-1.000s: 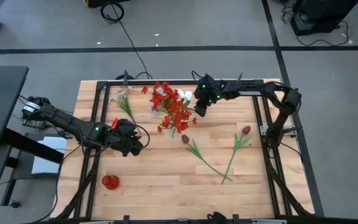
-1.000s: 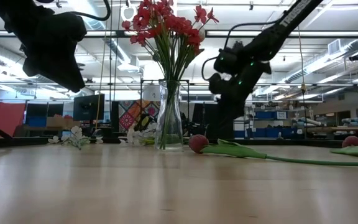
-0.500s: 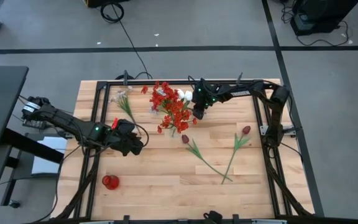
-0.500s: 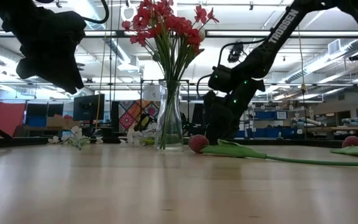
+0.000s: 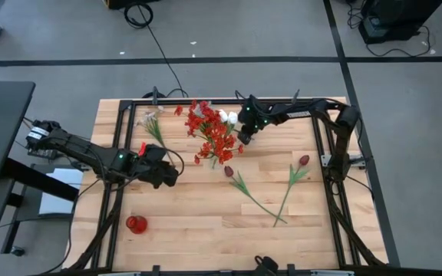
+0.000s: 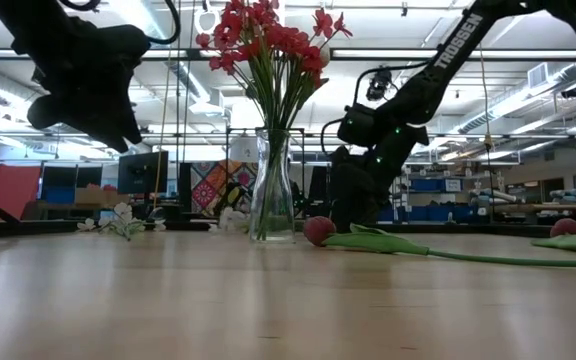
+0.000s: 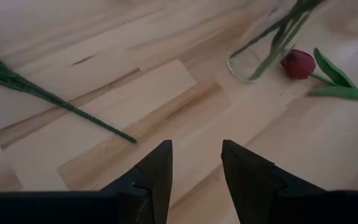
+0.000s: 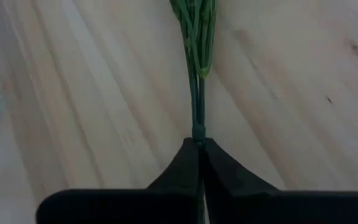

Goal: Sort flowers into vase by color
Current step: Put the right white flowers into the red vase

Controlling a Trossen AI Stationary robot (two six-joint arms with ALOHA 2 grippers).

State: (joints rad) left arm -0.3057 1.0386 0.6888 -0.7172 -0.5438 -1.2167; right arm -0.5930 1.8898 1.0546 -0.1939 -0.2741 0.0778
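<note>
The right gripper (image 8: 198, 149), reaching toward ten o'clock from its base, has its fingers pinched together around a thin green stem (image 8: 196, 106), while the left gripper (image 7: 196, 165) hangs parted, pointing toward three o'clock.

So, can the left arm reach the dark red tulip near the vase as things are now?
Probably yes. The left pincer hangs open and empty above bare wood, and the dark red tulip lies flat ahead of it, just beside the vase. Nothing lies between them, but the vase stands close, so there is little room.
</note>
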